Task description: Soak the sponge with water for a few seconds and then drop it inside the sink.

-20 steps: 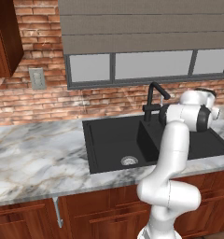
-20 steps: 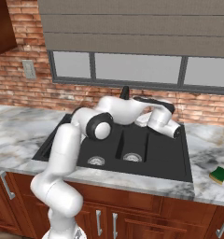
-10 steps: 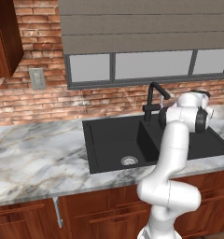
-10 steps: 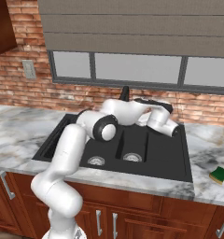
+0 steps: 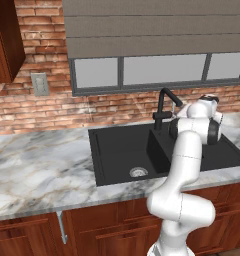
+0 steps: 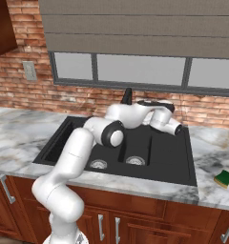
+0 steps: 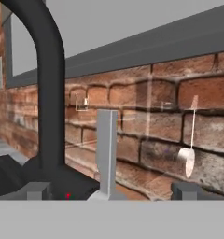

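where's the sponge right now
In the right base view, the sponge lies on the marble counter right of the sink, near the front edge.

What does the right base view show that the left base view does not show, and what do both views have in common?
The right base view shows the sponge lying on the marble counter to the right of the sink, and two silver drains. The left base view shows a wall outlet on the brick wall and one drain. Both show the black sink, the black faucet, the window and the white arm.
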You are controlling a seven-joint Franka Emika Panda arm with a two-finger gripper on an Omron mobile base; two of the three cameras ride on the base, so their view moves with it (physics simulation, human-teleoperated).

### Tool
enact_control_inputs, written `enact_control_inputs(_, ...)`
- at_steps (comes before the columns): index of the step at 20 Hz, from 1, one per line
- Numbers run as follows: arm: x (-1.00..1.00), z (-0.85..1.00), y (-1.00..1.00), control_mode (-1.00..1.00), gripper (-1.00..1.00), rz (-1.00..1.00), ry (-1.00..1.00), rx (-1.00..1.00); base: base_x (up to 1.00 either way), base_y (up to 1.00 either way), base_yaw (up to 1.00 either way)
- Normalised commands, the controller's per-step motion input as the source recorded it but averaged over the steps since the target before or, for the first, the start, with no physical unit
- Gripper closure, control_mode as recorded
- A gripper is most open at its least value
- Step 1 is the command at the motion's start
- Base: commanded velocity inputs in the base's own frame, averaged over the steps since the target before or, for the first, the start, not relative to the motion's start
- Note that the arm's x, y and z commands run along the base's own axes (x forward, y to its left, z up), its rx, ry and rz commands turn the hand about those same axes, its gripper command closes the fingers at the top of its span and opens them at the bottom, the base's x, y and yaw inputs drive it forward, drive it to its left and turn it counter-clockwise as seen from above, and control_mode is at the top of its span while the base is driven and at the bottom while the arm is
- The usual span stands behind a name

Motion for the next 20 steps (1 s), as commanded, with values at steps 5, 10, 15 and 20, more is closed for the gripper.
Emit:
enact_control_inputs(5,0.31,0.00,0.00,-1.00,-1.00,0.00,0.00,0.00,0.00,0.00,0.00)
enact_control_inputs(10,0.22,0.00,0.00,-1.00,-1.00,0.00,0.00,0.00,0.00,0.00,0.00)
enact_control_inputs(15,0.15,0.00,0.00,-1.00,-1.00,0.00,0.00,0.00,0.00,0.00,0.00)
enact_control_inputs(20,0.05,-0.01,0.00,-1.00,-1.00,0.00,0.00,0.00,0.00,0.00,0.00)
